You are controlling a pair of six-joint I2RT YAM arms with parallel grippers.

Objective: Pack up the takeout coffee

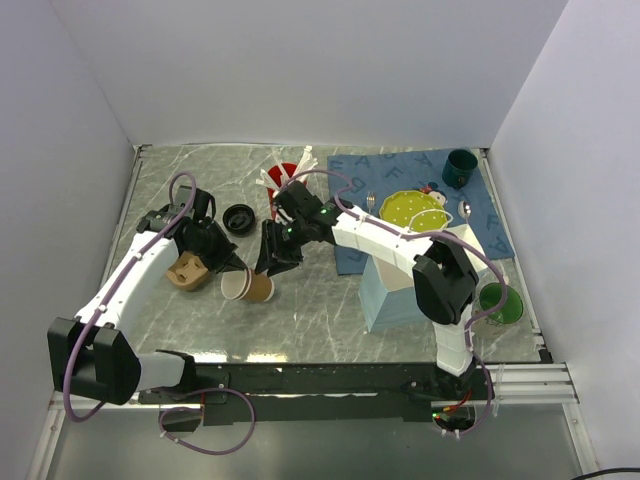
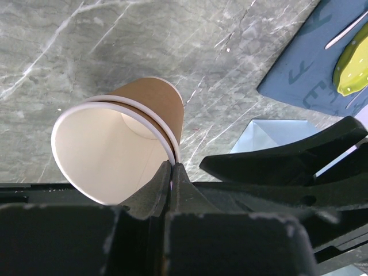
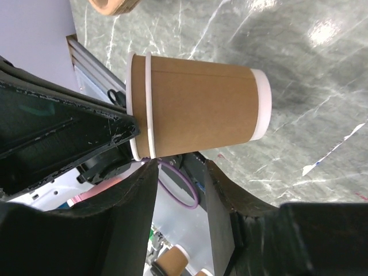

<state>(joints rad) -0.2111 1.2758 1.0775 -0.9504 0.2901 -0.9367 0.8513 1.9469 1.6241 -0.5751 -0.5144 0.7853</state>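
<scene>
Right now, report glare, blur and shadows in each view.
Right wrist: glare patch on the marble table, its fingers dark and soft. Left wrist: paper cup sharp, its white inside bright, foreground nearly black. Top external: even light, faint shadows under the arms.

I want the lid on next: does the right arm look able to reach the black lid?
Probably yes. The black lid lies uncovered beyond the right gripper, whose jaws are open and empty. The left gripper, shut on the rim of the paper cups, sits close by, so room is tight.
</scene>
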